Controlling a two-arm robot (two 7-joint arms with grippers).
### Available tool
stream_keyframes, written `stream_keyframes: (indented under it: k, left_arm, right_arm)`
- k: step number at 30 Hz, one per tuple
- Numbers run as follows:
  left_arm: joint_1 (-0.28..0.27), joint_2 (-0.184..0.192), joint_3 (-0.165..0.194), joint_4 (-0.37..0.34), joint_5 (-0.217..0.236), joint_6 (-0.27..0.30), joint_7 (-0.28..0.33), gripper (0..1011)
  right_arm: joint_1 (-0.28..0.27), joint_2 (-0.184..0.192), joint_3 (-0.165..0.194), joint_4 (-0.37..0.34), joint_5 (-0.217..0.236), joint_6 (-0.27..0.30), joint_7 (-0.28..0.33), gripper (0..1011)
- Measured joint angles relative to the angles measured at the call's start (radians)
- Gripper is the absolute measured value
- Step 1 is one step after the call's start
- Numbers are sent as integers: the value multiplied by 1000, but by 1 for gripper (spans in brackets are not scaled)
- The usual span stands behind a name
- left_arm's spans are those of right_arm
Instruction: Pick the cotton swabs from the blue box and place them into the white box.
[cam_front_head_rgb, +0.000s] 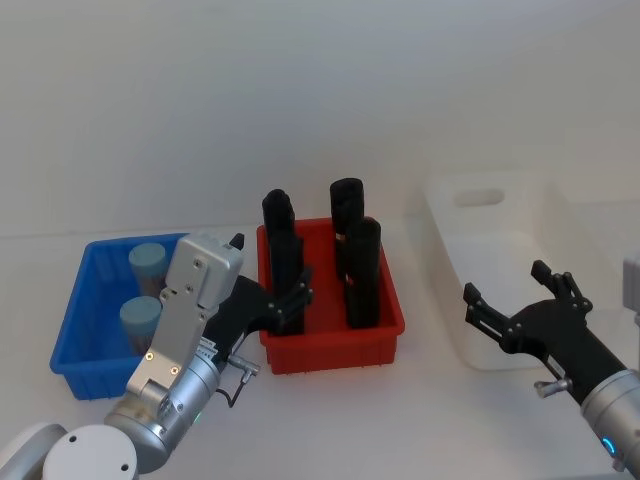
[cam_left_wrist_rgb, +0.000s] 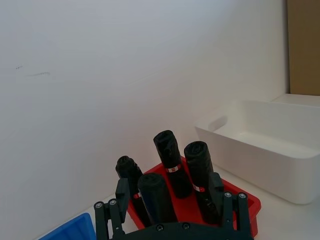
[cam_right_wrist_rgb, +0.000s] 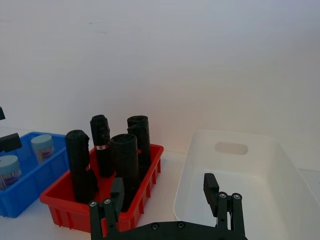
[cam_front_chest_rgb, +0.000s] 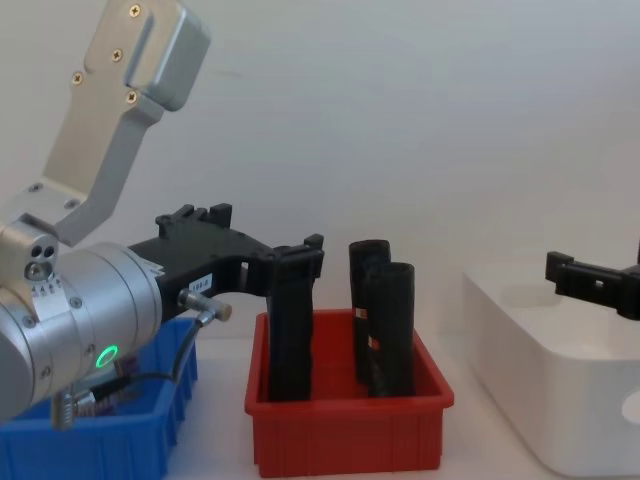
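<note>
The blue box (cam_front_head_rgb: 70, 330) sat at the left of the bench (cam_front_head_rgb: 400, 420), with two jars of cotton swabs (cam_front_head_rgb: 147, 262) standing upright inside it, one behind the other. Just right of it, the left tool (cam_front_head_rgb: 298, 302) hung above the bench with its fingers (cam_left_wrist_rgb: 121, 194) spread apart and holding nothing, its tips over the front left part of the red bin (cam_front_head_rgb: 330, 352). That bin held four tall black rolls (cam_front_head_rgb: 347, 205) standing on end. Farther right stood the white box (cam_front_head_rgb: 452, 255), close beside the red bin but not touching it. The right tool (cam_front_head_rgb: 505, 283) hovered at the white box's near end, its fingers (cam_right_wrist_rgb: 210, 186) likewise parted and holding nothing.
</note>
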Motion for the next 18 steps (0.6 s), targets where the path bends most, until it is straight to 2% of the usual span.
stream_keyframes:
  k: [18]
  left_arm:
    - [-1,4,-6,4,-1,-1,-5,1004]
  right_arm:
    - [0,0,0,0,0,0,0,1001]
